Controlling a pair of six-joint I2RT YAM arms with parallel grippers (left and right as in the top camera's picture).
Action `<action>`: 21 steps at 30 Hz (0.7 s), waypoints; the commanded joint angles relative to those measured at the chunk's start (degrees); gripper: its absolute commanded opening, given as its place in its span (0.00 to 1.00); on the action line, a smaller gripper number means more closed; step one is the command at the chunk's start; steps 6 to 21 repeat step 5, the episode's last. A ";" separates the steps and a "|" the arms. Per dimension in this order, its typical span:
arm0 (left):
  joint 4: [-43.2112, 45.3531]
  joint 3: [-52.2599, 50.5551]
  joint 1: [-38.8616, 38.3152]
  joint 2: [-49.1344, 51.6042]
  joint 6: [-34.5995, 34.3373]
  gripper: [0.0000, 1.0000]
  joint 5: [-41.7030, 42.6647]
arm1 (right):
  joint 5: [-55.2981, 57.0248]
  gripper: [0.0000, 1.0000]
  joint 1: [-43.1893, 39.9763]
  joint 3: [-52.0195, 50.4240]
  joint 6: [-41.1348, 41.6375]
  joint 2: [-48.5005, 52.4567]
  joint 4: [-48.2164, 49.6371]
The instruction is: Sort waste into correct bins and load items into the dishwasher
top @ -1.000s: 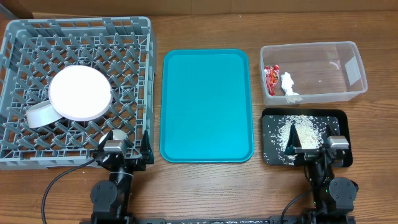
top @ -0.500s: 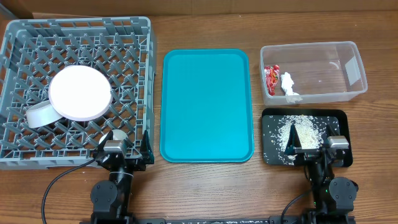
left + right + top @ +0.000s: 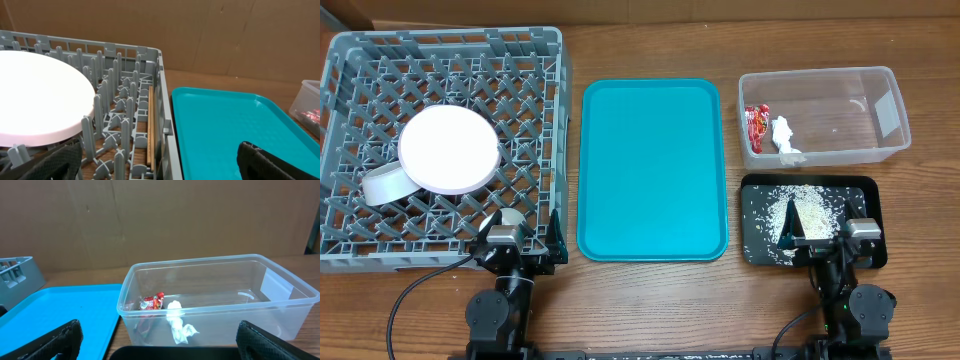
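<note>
- The dish rack [image 3: 360, 60] sat at the left of the counter [image 3: 650, 300]. A large plate [image 3: 448, 150] lay nearly flat over its pegs rather than slotted upright.
- A pale vessel [image 3: 382, 185] was tucked against the plate's lower-left edge. Partly hidden, it may have been the cup or the shallow bowl; the overhead view did not settle it.
- The chopsticks [image 3: 149, 125] lay lengthwise in the rack's outermost channel, just inside the wall nearest the teal tray [image 3: 653, 170]. The pegs there probably kept them from rolling.
- The teal tray lay bare between rack and bins, so it seemed to have nothing left to sort.
- The clear tub [image 3: 890, 110] held the red wrapper [image 3: 756, 123] and the tissue [image 3: 785, 137], close together at its left end.
- The black tray [image 3: 868, 190] lay just in front of the tub and held the rice [image 3: 805, 208], heaped in the middle with loose grains around. Its shallow walls suit scraped food kept apart from dry rubbish.
- The left fingers [image 3: 272, 162] were spread wide with nothing between them, low at the rack's near corner.
- The right fingers [image 3: 50, 340] were likewise apart and empty, at the near edge of the black tray and facing the tub.
- By this layout the sorting looked essentially done, with both arms drawn close to their bases as if parked.
</note>
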 commanded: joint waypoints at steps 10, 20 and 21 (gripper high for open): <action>-0.11 -0.22 0.31 -0.52 1.09 1.00 -0.37 | -0.04 1.00 -0.17 -0.59 -0.24 -0.57 0.24; -0.11 -0.22 0.31 -0.52 1.09 1.00 -0.37 | -0.04 1.00 -0.17 -0.59 -0.24 -0.57 0.24; -0.11 -0.22 0.31 -0.52 1.09 1.00 -0.37 | -0.04 1.00 -0.17 -0.59 -0.24 -0.57 0.24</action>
